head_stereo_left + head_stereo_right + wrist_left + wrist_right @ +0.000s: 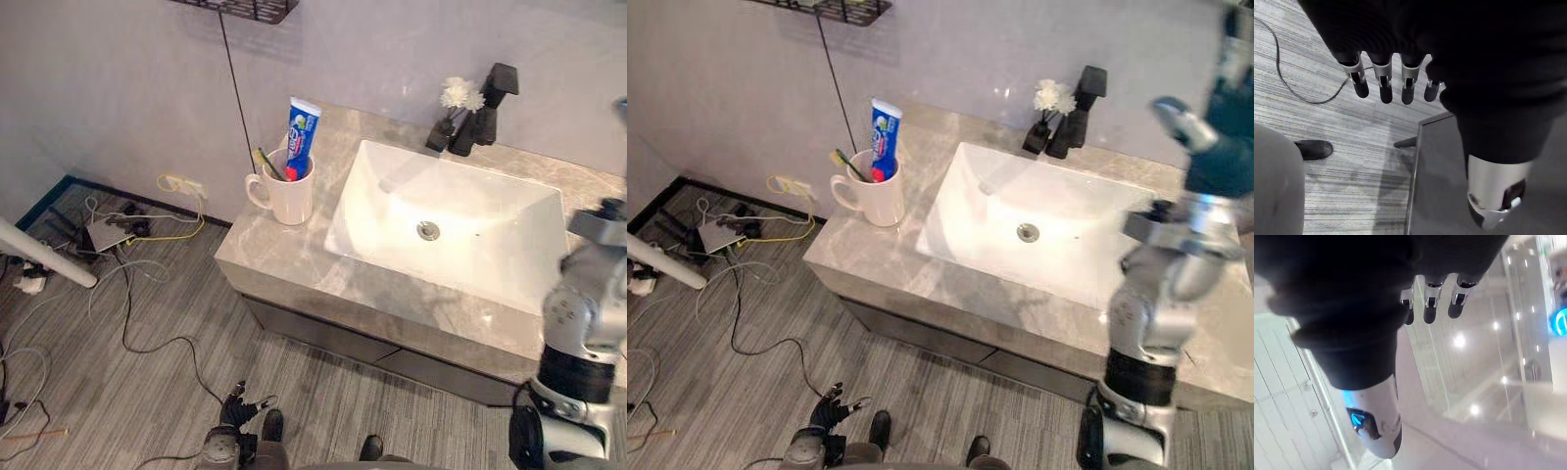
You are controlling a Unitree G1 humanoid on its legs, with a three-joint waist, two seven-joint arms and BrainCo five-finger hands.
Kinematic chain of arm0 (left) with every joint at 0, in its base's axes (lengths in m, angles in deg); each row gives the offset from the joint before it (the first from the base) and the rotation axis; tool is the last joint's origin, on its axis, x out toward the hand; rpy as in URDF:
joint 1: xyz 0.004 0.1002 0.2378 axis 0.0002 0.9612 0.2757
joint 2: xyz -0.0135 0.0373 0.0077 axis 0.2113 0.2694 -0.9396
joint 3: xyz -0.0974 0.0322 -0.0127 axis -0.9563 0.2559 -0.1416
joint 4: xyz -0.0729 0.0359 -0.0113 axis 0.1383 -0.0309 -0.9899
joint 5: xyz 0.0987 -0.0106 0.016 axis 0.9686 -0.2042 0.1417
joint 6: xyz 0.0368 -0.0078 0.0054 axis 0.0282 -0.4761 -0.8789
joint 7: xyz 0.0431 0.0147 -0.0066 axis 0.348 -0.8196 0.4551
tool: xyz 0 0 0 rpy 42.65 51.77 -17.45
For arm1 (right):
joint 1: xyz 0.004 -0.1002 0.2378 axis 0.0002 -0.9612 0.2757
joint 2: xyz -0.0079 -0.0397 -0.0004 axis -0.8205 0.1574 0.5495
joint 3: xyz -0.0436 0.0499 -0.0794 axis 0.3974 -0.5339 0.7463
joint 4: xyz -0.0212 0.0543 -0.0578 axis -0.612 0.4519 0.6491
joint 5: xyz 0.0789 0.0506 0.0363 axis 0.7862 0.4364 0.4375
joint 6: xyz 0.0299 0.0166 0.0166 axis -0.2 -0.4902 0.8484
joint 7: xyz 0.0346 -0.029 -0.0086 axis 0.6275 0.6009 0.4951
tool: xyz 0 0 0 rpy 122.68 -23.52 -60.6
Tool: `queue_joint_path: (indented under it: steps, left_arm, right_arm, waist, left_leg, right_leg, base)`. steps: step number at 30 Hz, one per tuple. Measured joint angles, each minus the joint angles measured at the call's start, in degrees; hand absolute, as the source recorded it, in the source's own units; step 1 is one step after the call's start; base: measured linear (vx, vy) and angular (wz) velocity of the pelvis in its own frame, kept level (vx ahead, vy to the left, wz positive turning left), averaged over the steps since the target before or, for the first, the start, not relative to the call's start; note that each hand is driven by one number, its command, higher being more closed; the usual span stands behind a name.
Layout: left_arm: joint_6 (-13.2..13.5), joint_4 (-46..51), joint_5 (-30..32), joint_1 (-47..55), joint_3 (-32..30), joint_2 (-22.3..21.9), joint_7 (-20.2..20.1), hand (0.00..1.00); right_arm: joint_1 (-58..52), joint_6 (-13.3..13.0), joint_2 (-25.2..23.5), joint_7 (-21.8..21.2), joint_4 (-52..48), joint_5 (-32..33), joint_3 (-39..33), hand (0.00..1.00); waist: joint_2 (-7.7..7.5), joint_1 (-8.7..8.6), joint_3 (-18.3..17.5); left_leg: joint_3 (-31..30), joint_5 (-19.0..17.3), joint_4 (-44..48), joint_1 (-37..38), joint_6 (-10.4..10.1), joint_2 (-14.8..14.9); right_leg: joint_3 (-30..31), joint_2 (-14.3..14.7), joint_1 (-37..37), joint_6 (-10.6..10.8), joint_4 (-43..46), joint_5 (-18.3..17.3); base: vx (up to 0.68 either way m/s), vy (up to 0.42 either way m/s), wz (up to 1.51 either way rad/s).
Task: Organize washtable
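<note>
The marble washtable [284, 262] carries a white basin [509, 211] with a black faucet [490, 106] behind it. Beside the faucet stands a small white flower [460, 94] in a dark vase. At the counter's left end a white mug [290, 198] holds a blue toothpaste tube [303, 132] and a green toothbrush [266, 163]. My left hand [238, 403] hangs low over the floor in front of the cabinet, fingers [1382, 81] straight, holding nothing. My right hand [1218, 157] is raised high at the right of the basin, fingers [1430, 296] relaxed and empty.
Loose cables and a power strip [118, 230] lie on the striped floor left of the washtable. A white pole [44, 253] slants there. A black wire shelf [250, 8] hangs on the wall above the mug. The dark cabinet front [323, 338] sits under the counter.
</note>
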Motion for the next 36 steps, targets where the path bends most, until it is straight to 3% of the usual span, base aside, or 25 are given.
queue_joint_path:
  steps: [2, 7, 11, 17, 18, 24, 29, 32, 36]
  left_arm:
    - [-0.5, -0.4, 0.0, 0.7, -1.8, -0.4, -0.4, 0.00]
    - [-0.7, -1.2, 0.0, 1.8, -5.1, -2.1, -1.1, 0.00]
    - [-1.0, -1.0, 0.0, 2.6, -10.4, -4.9, -1.1, 0.00]
    - [-2.4, -1.0, 0.0, 2.7, -14.7, -7.6, -1.2, 0.00]
    - [-2.5, -1.0, 0.0, 2.7, -14.4, -8.1, -1.2, 0.00]
    - [-3.1, -1.0, -0.2, 2.7, -14.0, -8.5, -1.1, 0.00]
    - [-3.3, -1.0, -0.2, 2.6, -12.2, -8.4, -1.1, 0.00]
    - [-3.3, -1.0, -0.4, 2.6, -11.8, -8.4, -1.1, 0.00]
    - [-3.3, -1.0, -1.3, 2.8, -11.8, -8.4, -1.2, 0.00]
  right_arm:
    - [-4.4, -0.3, 0.0, 1.5, 0.1, 0.1, -6.7, 0.00]
    - [-13.8, -0.3, -2.5, 4.2, 4.4, -0.9, -14.0, 0.00]
    - [-22.5, 1.6, -10.5, 8.1, 7.7, -6.6, -15.7, 0.00]
    - [-31.3, 5.2, -22.5, 12.5, 14.4, -7.7, -15.9, 0.00]
    - [-32.7, 6.6, -23.8, 12.5, 17.7, -7.6, -15.2, 0.00]
    - [-35.1, 8.8, -25.9, 11.8, 29.4, -5.5, -8.9, 0.00]
    - [-34.2, 11.3, -25.4, 7.1, 41.5, -4.9, -0.6, 0.00]
    - [-34.1, 12.8, -25.4, 4.6, 47.2, -5.0, -0.1, 0.00]
    - [-34.0, 13.9, -25.3, 2.5, 52.1, -5.6, 0.2, 0.00]
  waist:
    - [0.49, -0.86, -1.1]
    - [1.15, -2.55, -2.9]
    - [1.71, -3.35, -4.5]
    - [2.63, -3.68, -5.9]
    - [3.05, -3.68, -6.2]
    - [3.35, -3.68, -6.4]
    - [3.52, -3.31, -6.3]
    - [3.68, -2.08, -6.3]
    - [3.80, -1.70, -6.2]
  left_leg:
    - [1.1, -0.2, 0.0, 0.1, 0.0, 0.1]
    - [2.0, -0.3, 0.0, 0.3, 0.0, 0.2]
    - [3.0, -0.5, 0.0, 1.1, 0.1, 0.7]
    - [5.4, -0.9, 0.0, 2.6, 0.1, 1.1]
    - [6.1, -1.3, 0.2, 3.3, 0.1, 1.3]
    - [7.8, -1.9, 0.4, 4.3, 0.2, 1.6]
    - [9.0, -2.0, 0.2, 5.1, 0.2, 1.6]
    - [9.2, -2.1, 0.2, 5.7, 0.1, 1.7]
    - [9.3, -2.1, 0.1, 5.6, 0.1, 1.7]
  right_leg:
    - [1.0, 0.0, -0.6, -0.1, 0.0, 0.2]
    - [1.8, 0.1, -0.9, -0.1, -0.1, 0.4]
    - [2.2, 0.1, -0.4, -0.1, -0.2, 0.3]
    - [0.1, -0.4, 0.2, -0.2, 0.0, -0.2]
    - [-0.6, -0.9, 0.4, -0.2, 0.6, -0.3]
    - [-0.8, -1.2, 0.1, 0.0, 2.6, -0.6]
    - [-0.8, -1.8, 0.6, 0.3, 3.1, -0.5]
    - [-1.0, -1.8, 1.3, 0.5, 3.1, -0.6]
    - [-1.1, -1.8, 1.6, 0.5, 3.1, -0.7]
  base:
    - [-0.01, 0.007, -0.24]
    - [-0.01, -0.002, -0.12]
    - [-0.03, -0.007, -0.09]
    - [-0.04, -0.003, -0.16]
    - [-0.02, 0.020, -0.19]
    - [0.00, 0.008, -0.13]
    - [0.02, 0.011, -0.03]
    - [0.01, -0.001, 0.02]
    - [-0.02, -0.001, 0.01]
